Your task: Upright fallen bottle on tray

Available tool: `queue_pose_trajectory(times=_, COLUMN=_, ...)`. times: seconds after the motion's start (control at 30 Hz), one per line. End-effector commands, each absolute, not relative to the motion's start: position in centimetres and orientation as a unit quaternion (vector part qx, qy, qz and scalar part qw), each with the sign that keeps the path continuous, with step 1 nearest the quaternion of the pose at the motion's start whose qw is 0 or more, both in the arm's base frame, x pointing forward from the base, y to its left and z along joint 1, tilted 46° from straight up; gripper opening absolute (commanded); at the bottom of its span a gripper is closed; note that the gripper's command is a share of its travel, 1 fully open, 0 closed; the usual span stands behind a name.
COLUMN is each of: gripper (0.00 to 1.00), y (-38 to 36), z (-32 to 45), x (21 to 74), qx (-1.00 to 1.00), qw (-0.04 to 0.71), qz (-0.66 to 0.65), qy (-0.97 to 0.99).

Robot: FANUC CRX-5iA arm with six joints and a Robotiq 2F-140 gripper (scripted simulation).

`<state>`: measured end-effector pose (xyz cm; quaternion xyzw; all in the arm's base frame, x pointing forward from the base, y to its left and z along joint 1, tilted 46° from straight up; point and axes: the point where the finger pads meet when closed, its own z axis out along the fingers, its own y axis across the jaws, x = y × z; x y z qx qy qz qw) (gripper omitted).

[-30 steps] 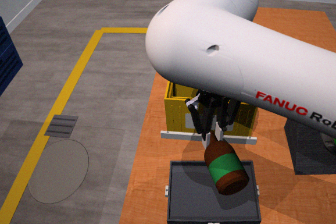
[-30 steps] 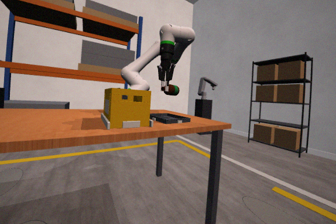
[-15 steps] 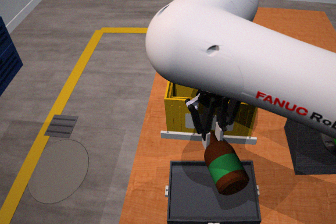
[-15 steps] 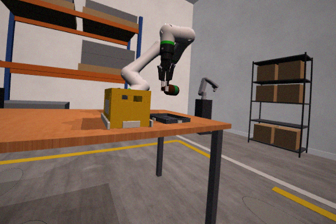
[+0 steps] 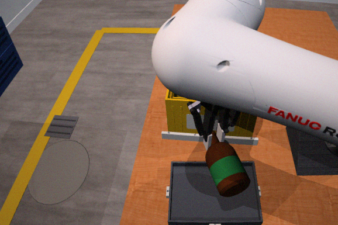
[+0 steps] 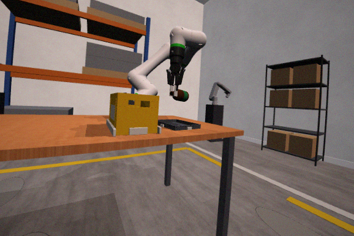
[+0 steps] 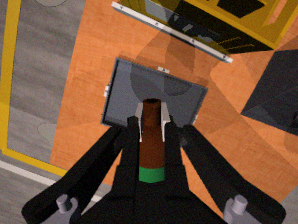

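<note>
The brown bottle with a green band (image 5: 226, 168) (image 6: 182, 95) (image 7: 151, 152) hangs in the air, lying nearly on its side, its base tipped slightly down and away from the crate. My gripper (image 5: 214, 138) (image 6: 173, 91) (image 7: 152, 110) is shut on its neck and points down. The dark grey tray (image 5: 190, 205) (image 6: 193, 125) (image 7: 117, 90) lies level on the table well below the bottle. The yellow crate (image 5: 176, 117) (image 6: 135, 117) (image 7: 286, 22) stands level on the table beside the tray; the arm hides part of it in the top view.
White rails (image 5: 181, 136) (image 6: 138, 130) (image 7: 172, 31) lie at the crate's foot. Small white blocks (image 5: 168, 191) (image 7: 107, 90) sit at the tray's sides. The arm's dark base block (image 5: 313, 158) (image 7: 280, 100) stands to the right of the tray in the top view.
</note>
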<state>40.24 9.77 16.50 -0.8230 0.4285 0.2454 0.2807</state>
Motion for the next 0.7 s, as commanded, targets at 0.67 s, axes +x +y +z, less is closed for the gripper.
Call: queue_pose_trajectory(times=0.67, gripper=0.00, y=9.80, z=16.75, x=40.19, qx=-0.836, qw=0.256, qz=0.194, qy=0.445)
